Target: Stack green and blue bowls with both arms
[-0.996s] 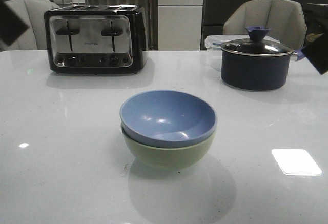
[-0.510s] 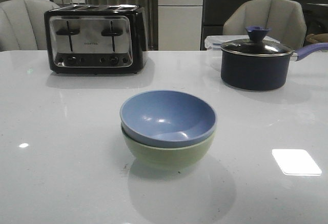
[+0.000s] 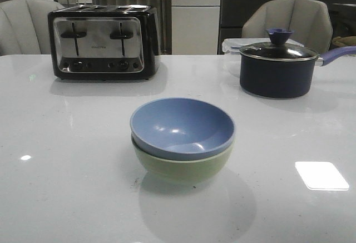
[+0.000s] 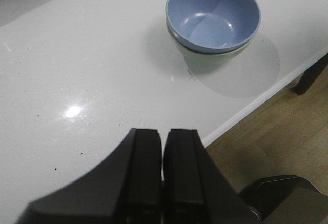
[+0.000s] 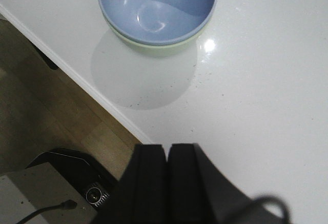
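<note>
The dusty blue bowl [image 3: 182, 125] sits nested inside the pale green bowl [image 3: 183, 168] at the middle of the white table. The stack also shows in the left wrist view, blue bowl [image 4: 212, 13] over green bowl [image 4: 215, 60], and in the right wrist view, blue bowl [image 5: 157, 6] over green bowl [image 5: 156, 47]. My left gripper [image 4: 163, 134] is shut and empty, well back from the bowls over the table's front edge. My right gripper [image 5: 167, 149] is shut and empty, also back from the bowls. Neither arm shows in the front view.
A black and chrome toaster [image 3: 103, 41] stands at the back left. A dark navy lidded saucepan [image 3: 278, 68] with a purple handle stands at the back right, a clear container behind it. The table's front edge [image 4: 261, 98] and the wooden floor show in both wrist views.
One second ago dark parts of both arms showed at the far left and right edges of the front view; they have since withdrawn out of view. The bowls have not moved.
</note>
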You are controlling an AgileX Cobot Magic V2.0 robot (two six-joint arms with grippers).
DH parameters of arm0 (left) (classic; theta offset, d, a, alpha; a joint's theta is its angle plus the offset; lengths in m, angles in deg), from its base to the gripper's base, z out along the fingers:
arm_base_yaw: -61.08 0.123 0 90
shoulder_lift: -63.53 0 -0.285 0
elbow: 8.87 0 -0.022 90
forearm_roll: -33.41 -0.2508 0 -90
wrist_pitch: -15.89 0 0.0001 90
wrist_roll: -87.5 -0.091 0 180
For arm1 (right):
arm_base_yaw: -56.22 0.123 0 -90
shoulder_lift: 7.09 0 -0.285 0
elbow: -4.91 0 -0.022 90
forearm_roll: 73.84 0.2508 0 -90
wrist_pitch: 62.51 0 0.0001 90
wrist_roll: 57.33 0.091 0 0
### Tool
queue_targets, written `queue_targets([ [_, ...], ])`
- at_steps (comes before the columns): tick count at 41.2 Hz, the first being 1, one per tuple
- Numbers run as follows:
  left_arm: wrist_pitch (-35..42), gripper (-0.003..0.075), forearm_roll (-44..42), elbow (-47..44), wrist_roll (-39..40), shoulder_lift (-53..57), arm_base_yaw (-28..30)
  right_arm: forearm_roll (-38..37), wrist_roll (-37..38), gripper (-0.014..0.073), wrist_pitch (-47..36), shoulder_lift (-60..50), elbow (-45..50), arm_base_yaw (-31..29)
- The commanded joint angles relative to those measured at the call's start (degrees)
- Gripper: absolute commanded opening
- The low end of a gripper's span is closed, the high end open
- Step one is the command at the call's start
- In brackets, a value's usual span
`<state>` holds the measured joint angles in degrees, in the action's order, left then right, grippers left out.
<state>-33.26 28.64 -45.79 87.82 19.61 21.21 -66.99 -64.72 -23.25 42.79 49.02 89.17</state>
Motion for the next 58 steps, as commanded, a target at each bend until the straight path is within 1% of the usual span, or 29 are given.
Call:
queue_targets([
  [1, 3.54, 0.0093, -0.31, 1.64, 0.65, 0.02, -0.42, 0.01, -0.11, 0.0057, -3.87, -0.37, -1.49, -0.31],
  [27, 3.69, 0.0093, 0.04, 1.37, 0.65, 0.54, -0.42, -0.35, -0.11, 0.0057, -3.65, -0.37, -1.48, -0.31],
  [30, 3.83, 0.0093, -0.96, 1.34, 0.27, 2.27, 1.81, -0.35, -0.11, 0.0057, -3.65, -0.37, -1.48, -0.31],
  [32, 4.6, 0.0093, -0.96, 1.12, 0.27, 3.76, 4.28, -0.35, -0.11, 0.0057, -3.65, -0.37, -1.48, -0.31],
  [35, 8.64, 0.0093, -0.96, -0.59, 0.27, 6.59, 8.44, -0.35, -0.11, 0.0057, -3.65, -0.37, -1.48, -0.31],
  [38, 15.22, 0.0093, -0.85, -3.69, 0.27, 10.27, 12.98, -0.35, -0.11, 0.0057, -3.71, -0.37, -1.48, -0.31],
  [41, 23.72, 0.0093, 0.51, -9.01, 0.27, 15.31, 18.26, -0.35, -0.11, 0.0057, -3.71, -0.37, -1.48, -0.31],
  [44, 29.68, 0.0093, 2.03, -14.1, 0.27, 19.8, 22.41, -0.35, -0.11, 0.0057, -3.71, -0.37, -1.48, -0.31],
  [46, 33.04, 0.0093, 3.38, -17.72, 0.27, 22.99, 25.22, -0.35, -0.11, 0.0057, -3.71, -0.37, -1.48, -0.31],
  [50, 37.07, 0.0093, 6.68, -24.28, 0.27, 28.79, 30.0, -0.35, -0.11, 0.0057, -3.71, -0.37, -1.48, -0.31],
  [53, 39.28, 0.0093, 8.53, -28.52, 0.27, 32.33, 32.38, -0.35, -0.11, 0.0057, -3.71, -0.37, -1.48, -0.31],
  [58, 43.6, 0.0093, 8.53, -33.65, 0.27, 35.25, 33.13, -0.35, -0.11, 0.0057, -3.71, -0.37, -1.48, -0.31],
])
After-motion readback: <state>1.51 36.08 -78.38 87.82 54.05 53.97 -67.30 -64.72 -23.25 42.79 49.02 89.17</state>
